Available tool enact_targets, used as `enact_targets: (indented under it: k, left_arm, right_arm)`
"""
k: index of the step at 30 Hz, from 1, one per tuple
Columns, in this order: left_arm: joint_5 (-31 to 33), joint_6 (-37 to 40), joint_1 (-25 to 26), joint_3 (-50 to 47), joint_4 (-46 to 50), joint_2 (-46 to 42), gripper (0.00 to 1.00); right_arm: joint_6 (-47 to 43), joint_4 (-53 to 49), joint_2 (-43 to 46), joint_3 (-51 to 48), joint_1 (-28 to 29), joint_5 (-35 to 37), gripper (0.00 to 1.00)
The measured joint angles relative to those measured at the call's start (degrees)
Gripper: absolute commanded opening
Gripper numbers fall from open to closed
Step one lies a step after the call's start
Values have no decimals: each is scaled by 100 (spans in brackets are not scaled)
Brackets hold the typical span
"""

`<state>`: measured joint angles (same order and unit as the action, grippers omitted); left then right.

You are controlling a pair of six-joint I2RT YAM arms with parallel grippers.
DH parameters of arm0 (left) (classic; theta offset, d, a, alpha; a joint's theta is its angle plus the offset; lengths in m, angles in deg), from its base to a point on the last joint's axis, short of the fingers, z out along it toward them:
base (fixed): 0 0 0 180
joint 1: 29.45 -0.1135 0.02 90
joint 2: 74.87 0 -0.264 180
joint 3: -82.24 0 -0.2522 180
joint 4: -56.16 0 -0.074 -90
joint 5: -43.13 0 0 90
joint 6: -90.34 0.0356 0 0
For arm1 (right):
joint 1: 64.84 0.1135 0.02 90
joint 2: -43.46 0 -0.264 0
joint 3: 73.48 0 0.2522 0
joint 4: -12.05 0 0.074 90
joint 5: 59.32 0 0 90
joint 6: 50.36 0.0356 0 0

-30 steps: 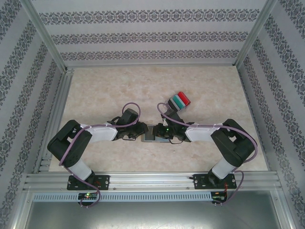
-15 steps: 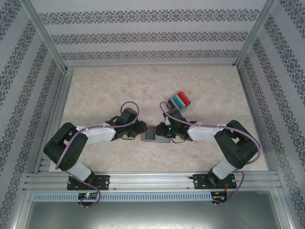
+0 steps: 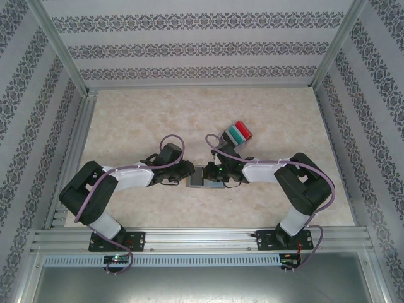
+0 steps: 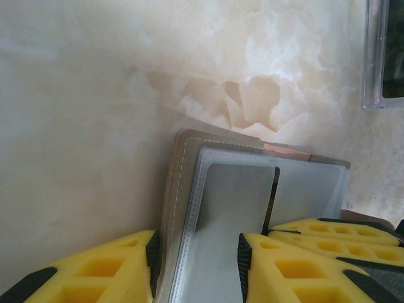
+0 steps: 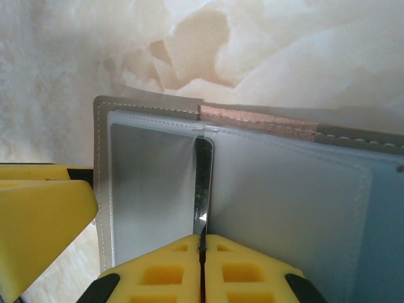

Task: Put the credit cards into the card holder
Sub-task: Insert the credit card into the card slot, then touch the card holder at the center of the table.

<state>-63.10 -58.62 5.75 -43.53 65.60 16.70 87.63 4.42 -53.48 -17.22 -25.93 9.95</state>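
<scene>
The left gripper (image 4: pixel 197 255) is low over the marble-patterned table (image 3: pixel 139 120), near the front. Its 2 yellow fingers (image 4: pixel 88 271) stand apart, with the left panel of the card holder (image 4: pixel 233 189) between them. The left pad touches the panel's stitched outer edge and the right finger lies over the clear sleeve. I cannot tell whether they actually clamp the panel.

The card holder lies open on the table between the 2 grippers, with its clear plastic pockets facing up and its grey cover showing as a rim around them.

In the right wrist view, the right gripper (image 5: pixel 202 243) has its fingers pressed together on a dark credit card (image 5: pixel 203 183). The card is seen edge-on as a thin strip. It runs from the fingertips up along the holder's middle, at the inner edge of the left pocket, and its far end is close to the top seam. How far it sits inside the pocket cannot be made out.

Behind the right gripper and well apart from the holder, a stack of red and teal credit cards (image 3: pixel 239 132) rests on the table.
</scene>
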Motion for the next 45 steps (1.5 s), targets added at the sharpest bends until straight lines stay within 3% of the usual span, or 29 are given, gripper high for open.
enact_targets:
  k: [13,22,33,45]
  left_arm:
    - [72,-4,0,-44,42,39,41]
    - [424,140,7,2,444,-678,41]
    - [-457,210,122,400,-238,424,37]
    - [-433,101,125,367,-407,555,34]
  right_arm:
    - [-50,-240,-15,166,61,44,16]
    - [-341,-645,619,164,-39,214,14]
    - [-433,-822,417,131,-168,223,12]
    - [-518,-975,238,109,-210,348,10]
